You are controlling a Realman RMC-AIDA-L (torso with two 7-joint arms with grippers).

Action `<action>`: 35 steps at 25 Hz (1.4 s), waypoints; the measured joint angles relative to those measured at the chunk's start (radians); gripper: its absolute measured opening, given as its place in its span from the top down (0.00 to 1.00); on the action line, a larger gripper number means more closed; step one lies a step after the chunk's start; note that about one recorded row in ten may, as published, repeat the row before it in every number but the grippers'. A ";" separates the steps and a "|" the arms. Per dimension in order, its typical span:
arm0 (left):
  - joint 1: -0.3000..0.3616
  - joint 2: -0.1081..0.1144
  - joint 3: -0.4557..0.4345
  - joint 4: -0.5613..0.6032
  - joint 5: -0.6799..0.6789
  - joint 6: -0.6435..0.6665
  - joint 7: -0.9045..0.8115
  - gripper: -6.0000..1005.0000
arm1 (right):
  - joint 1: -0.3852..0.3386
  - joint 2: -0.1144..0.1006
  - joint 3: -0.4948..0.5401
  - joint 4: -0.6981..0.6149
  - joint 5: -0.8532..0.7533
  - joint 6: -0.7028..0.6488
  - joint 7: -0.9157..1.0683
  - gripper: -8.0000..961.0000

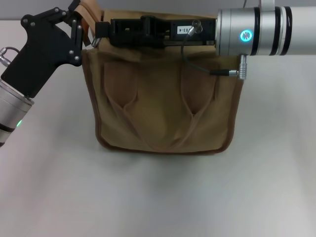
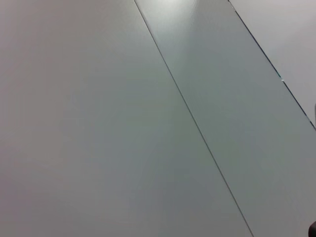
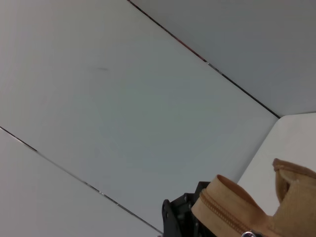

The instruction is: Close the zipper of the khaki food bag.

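Observation:
The khaki food bag (image 1: 163, 108) stands upright on the white table, front pocket toward me. My left gripper (image 1: 79, 27) is at the bag's top left corner, shut on the fabric end by a strap handle (image 1: 89, 10). My right arm reaches across the bag's top from the right. Its gripper (image 1: 100, 30) is at the top left end, open beside the small silver pull tab. In the right wrist view the zipper (image 3: 224, 213) runs along the raised khaki end, with the silver slider (image 3: 250, 233) at the frame's edge and the left gripper's black fingers (image 3: 180, 217) beside it.
The white table (image 1: 158, 197) spreads around the bag on all sides. The right arm's silver wrist (image 1: 261, 29) and its cable (image 1: 197, 66) hang over the bag's top right. The left wrist view shows only pale wall panels (image 2: 148, 123).

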 joint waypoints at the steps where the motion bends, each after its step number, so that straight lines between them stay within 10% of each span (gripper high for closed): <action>1: 0.000 0.000 0.000 0.000 0.000 0.001 0.001 0.96 | 0.000 0.000 0.000 0.000 0.000 0.000 0.000 0.24; 10: -0.006 0.000 0.000 -0.024 -0.001 0.002 0.043 0.96 | -0.014 -0.003 -0.002 -0.024 0.002 -0.013 0.043 0.27; 15: -0.006 0.000 0.000 -0.028 -0.001 0.006 0.043 0.96 | -0.012 -0.003 -0.003 -0.021 -0.003 -0.001 0.055 0.49; 26: -0.009 0.000 -0.022 -0.041 0.001 0.005 0.083 0.95 | -0.011 -0.007 -0.089 -0.077 -0.005 0.010 0.178 0.64; 35: -0.006 0.000 -0.035 -0.054 -0.001 0.010 0.108 0.95 | -0.048 -0.017 -0.101 -0.147 -0.007 0.000 0.243 0.64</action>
